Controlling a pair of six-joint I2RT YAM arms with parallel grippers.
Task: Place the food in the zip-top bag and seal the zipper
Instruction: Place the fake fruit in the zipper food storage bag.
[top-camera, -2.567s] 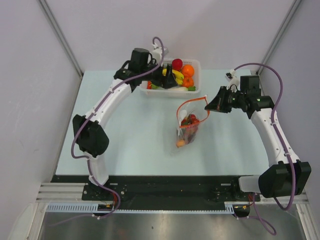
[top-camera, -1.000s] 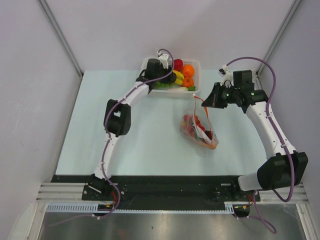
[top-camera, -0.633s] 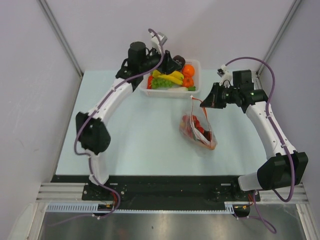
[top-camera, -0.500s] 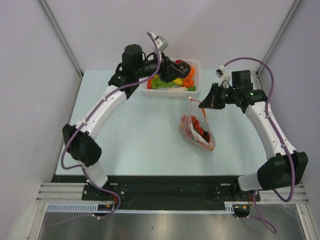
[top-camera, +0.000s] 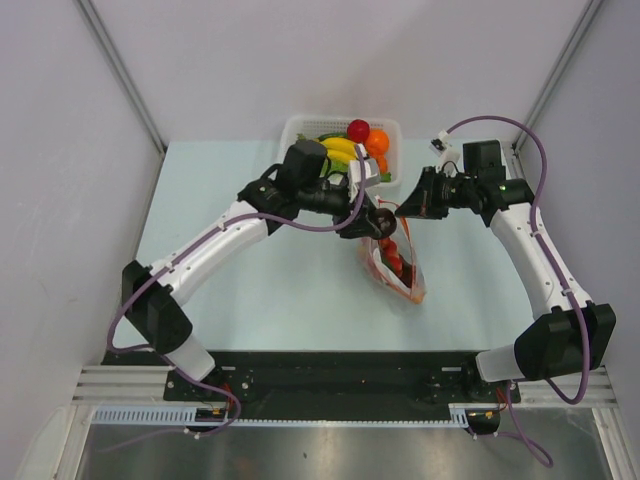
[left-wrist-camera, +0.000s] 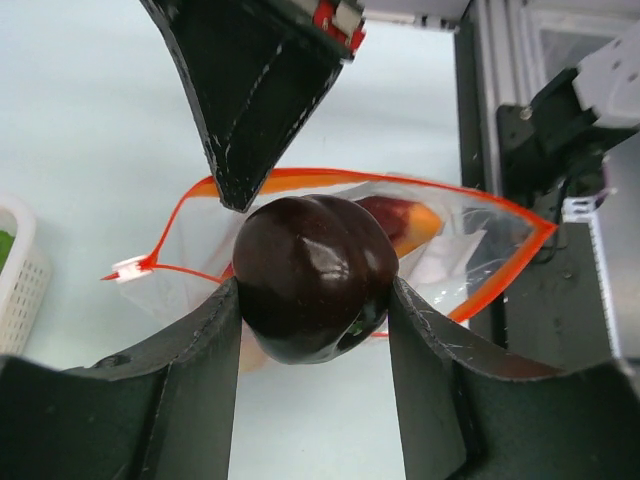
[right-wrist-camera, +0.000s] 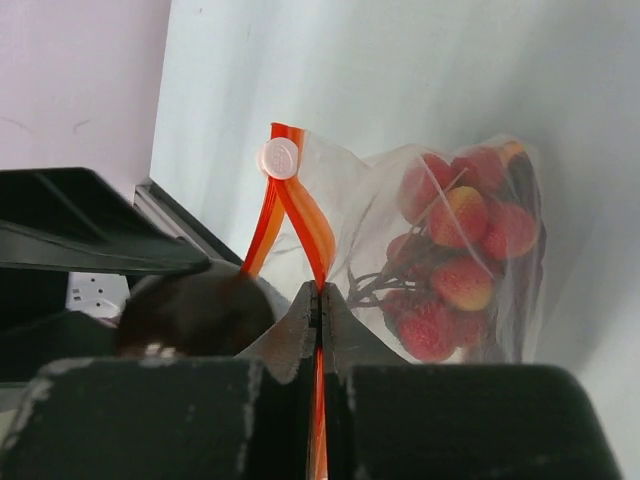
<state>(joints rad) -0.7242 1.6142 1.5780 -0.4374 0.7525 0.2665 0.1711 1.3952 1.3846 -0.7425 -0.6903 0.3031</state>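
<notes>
The pale blue-green table (top-camera: 250, 270) is boxed in by grey walls (top-camera: 60, 200) on three sides. Its bare surface stretches wide on the left and along the near edge. At the far edge stands a white mesh plastic basket (top-camera: 300, 125) holding a red ball (top-camera: 358, 129), an orange (top-camera: 376, 142) and a yellow banana (top-camera: 340, 148). The left arm's forearm crosses just in front of the basket.

Right of centre, the clear floppy zip-top bag (top-camera: 395, 265) hangs with its lower end on the table. Its mouth is lifted toward the far side, and small red berries (right-wrist-camera: 455, 250) are bunched at the bottom. The right gripper (right-wrist-camera: 318, 300) has its jaws pressed together on the orange-red zipper strip (right-wrist-camera: 300, 215), holding the top lip up. The mouth gapes as a narrow loop, with the white slider tab (right-wrist-camera: 279, 158) at one end.

The left gripper (left-wrist-camera: 312, 300) clamps a glossy dark red-brown round fruit (left-wrist-camera: 315, 275) between both fingers, right at the mouth opening. The right gripper's black finger sits close above it, crowding the entry.
</notes>
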